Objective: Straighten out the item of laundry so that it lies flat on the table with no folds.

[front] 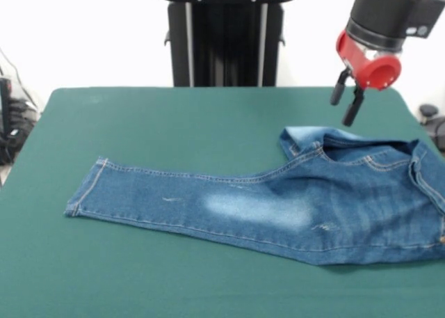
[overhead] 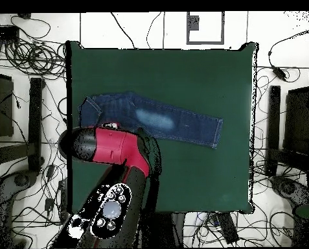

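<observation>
pincer: my pincer (front: 349, 101) hangs in the air above the surface, fingers fully apart, nothing in it
pincer vs jeans: clear of the cloth, up behind the waist end in the front view, no contact
jeans: jeans (front: 278, 203) lie on the green surface (front: 139, 123), leg stretched out toward the left of the front view, waist at the right
overhead: jeans (overhead: 153, 121) sit in the left-middle of the surface (overhead: 202, 71), my arm covers part of the waist end there
done: the long leg looks flat and smooth, hem square, only faint wrinkles
left: waist end is bunched, waistband flap turned over at the back; only one leg shows, so I judge the other lies folded under or on top, cannot tell which
progress: roughly halfway by my guess, the waist and hidden leg are not yet spread
edges: in the front view the waist end runs to the right frame edge, near the surface's side edge, little room there
open room: wide bare green behind and in front, only a narrow strip past the hem; best room to drag cloth is toward the middle
</observation>
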`<state>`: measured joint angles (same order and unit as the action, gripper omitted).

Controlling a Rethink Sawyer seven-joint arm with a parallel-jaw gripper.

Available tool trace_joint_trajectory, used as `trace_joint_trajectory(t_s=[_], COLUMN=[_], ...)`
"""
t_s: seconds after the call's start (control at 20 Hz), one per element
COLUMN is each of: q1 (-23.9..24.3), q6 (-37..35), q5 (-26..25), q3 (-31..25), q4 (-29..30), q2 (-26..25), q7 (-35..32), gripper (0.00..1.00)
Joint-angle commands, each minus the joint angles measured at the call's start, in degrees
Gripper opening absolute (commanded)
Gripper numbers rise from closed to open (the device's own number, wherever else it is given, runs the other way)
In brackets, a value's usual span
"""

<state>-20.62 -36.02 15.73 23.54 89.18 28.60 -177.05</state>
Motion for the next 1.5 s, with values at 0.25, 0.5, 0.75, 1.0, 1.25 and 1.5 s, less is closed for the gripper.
trace_joint_trajectory(t_s=[0.25,0.5,0.75,1.0,1.25,1.5], q1=[-0.9,-0.1,1.1,1.8,2.4,3.4], q6=[8.1,11.4,15.9,18.2,20.2,22.8], q5=[2.4,2.0,1.1,0.6,0.3,-1.4], q3=[-7.0,-7.4,-7.8,-8.2,-8.7,-8.7], q4=[2.9,3.7,5.0,7.1,9.1,10.6], q2=[-7.5,-8.6,-10.0,-9.6,-9.3,-9.1], q7=[-7.6,-6.5,-5.4,-4.6,-4.3,-2.8], gripper=[1.00,1.00,1.00,1.00,1.00,1.00])
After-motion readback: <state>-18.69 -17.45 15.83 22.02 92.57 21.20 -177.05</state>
